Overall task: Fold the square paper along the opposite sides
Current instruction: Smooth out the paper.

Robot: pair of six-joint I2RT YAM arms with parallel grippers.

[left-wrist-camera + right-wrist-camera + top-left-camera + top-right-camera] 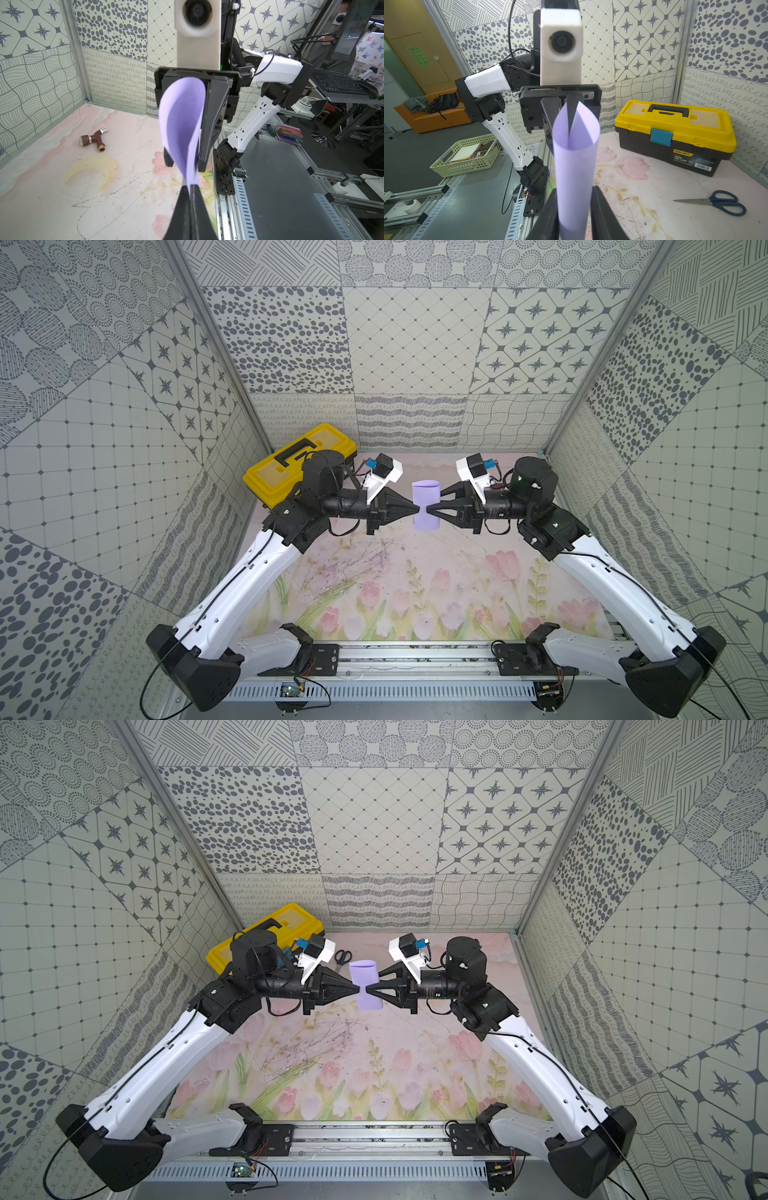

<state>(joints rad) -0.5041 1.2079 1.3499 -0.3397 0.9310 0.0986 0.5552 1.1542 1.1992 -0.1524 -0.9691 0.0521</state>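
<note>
Nearest the lens, left wrist view: left gripper (191,187), fingers pressed together and clamped on an edge of the square paper (180,116). From the pinch the lavender sheet rises as a curled loop, clear of the table. It runs between the fingers of the right gripper (184,164), which faces this one. A brown tap fitting (93,140) lies on the floral mat (62,197), well apart from the paper.

Right wrist view: right gripper (574,193), fingers a little apart, one on each side of the square paper (575,170). The curled sheet fills the gap and both fingers lie against its sides. At the far end the paper shows a V-shaped notch where the tip of the left gripper (569,133) bites it. A yellow toolbox (675,128) stands closed on the mat beyond. Scissors (716,202) lie flat on the mat near the toolbox, not touching it.

Both top views: left gripper (417,509) and right gripper (429,509) point at each other, tips almost meeting. The square paper (426,491) sits between them, held above the mat (395,580) and pinched to a narrow waist at the tips. The toolbox (291,464) sits in the far corner behind the left arm (232,593). In a top view the scissors (343,957) show just beyond the left gripper (358,989), apart from the paper (365,977).
</note>
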